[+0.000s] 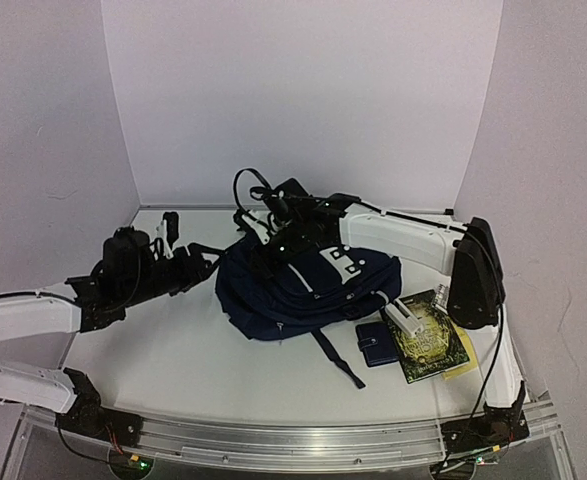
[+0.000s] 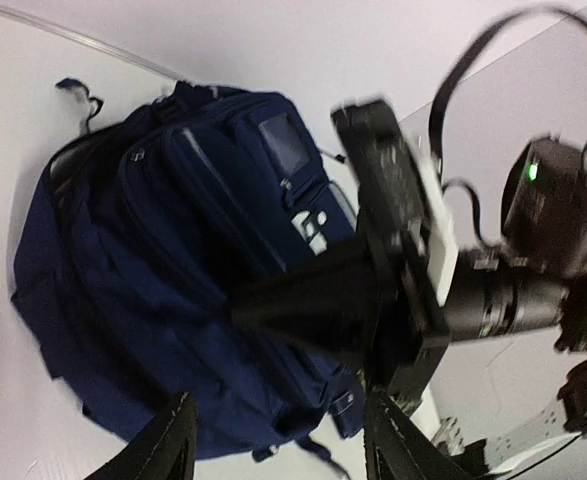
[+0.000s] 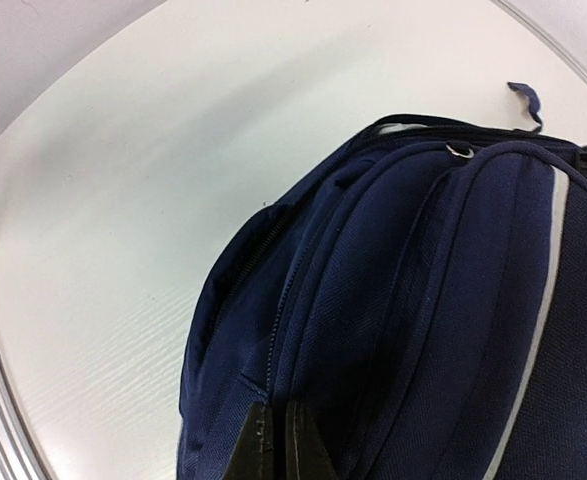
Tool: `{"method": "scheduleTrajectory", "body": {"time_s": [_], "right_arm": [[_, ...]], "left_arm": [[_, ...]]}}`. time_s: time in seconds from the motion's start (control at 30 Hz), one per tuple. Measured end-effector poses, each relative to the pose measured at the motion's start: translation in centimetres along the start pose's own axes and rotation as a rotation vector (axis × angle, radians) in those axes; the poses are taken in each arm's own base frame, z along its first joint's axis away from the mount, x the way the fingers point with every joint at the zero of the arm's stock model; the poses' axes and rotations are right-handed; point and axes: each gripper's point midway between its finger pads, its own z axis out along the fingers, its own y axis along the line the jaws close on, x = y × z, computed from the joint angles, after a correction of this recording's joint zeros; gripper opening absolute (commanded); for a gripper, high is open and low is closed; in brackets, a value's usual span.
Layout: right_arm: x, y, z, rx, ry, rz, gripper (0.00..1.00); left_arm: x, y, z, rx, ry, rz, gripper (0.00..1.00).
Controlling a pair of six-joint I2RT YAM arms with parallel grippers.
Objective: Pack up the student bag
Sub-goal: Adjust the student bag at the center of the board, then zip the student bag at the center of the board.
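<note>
Now, backpack (image 1: 283, 295): navy with thin white stripes, lying on its side about midway across the worktop (image 1: 173, 360), somewhat nearer the far edge than the near one; its white patch faces the right edge.
Strap (image 1: 335, 358): one dark strap trails from the backpack toward the near edge.
Left tool (image 2: 281, 410): fingers spread apart with nothing between them, pointing at the backpack from the side that faces the left edge, just beside it.
Right tool (image 3: 276, 412): fingers pressed together, tips down against the navy fabric on the backpack's far side, beside a zip line. Whether a fold or zip tab is pinched between them I cannot tell, since the tips sit at the very bottom of the wrist view.
Wallet (image 1: 376, 343): small and navy, flat on the worktop just beside the backpack, toward the near right corner.
Book (image 1: 435, 345): dark cover with yellow-green print, lying just beside the wallet on the side toward the right edge.
White object (image 1: 404, 317): pale oblong resting on the book's far end, next to the backpack.
</note>
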Motion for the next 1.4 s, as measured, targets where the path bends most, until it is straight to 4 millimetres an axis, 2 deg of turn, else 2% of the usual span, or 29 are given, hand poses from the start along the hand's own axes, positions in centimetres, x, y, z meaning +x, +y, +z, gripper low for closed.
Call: {"method": "scheduleTrajectory", "body": {"time_s": [0.1,0.2,0.23,0.33,0.4,0.47,0.6,0.73,0.83,1.1,1.23,1.4], "right_arm": [[-0.2,-0.4,1.9,0.005,0.002,0.005,0.02],[-0.4,-0.7,3.1,0.018,-0.004,0.009,0.24],[-0.4,-0.7,3.2,0.019,-0.004,0.01,0.34],[-0.9,-0.6,2.9,0.012,-0.021,0.016,0.5],[-1.1,-0.3,2.1,-0.004,-0.035,0.028,0.6],[-0.9,0.3,0.7,-0.027,-0.036,0.032,0.64],[-0.7,1.6,-4.3,-0.074,-0.057,0.028,0.63],[-0.2,2.5,-9.5,-0.103,-0.099,-0.006,0.63],[1.1,2.3,-11.2,-0.118,-0.096,-0.005,0.63],[5.4,-0.4,-10.1,-0.1,0.007,0.057,0.64],[5.7,-0.8,-10.3,-0.095,0.013,0.063,0.64],[5.3,-0.8,-11.0,-0.092,-0.004,0.058,0.64]], "left_arm": [[4.3,2.2,-1.0,-0.052,0.07,0.044,0.56],[8.6,5.2,-1.6,-0.14,0.151,0.098,0.57],[9.5,5.6,-1.7,-0.153,0.167,0.116,0.57],[11.5,5.9,-1.7,-0.171,0.2,0.182,0.56],[12.9,5.7,-1.5,-0.175,0.222,0.24,0.54],[14.9,5.7,-1.1,-0.182,0.264,0.315,0.52],[18.5,5.6,-0.2,-0.194,0.338,0.439,0.5],[19.8,5.3,1.3,-0.195,0.354,0.505,0.48],[20.3,4.5,3.1,-0.189,0.351,0.547,0.47],[20.2,2.6,6.9,-0.184,0.31,0.627,0.43],[20.3,2.5,8.4,-0.215,0.305,0.643,0.36],[20.2,3.9,8.5,-0.278,0.316,0.648,0.34]]}}
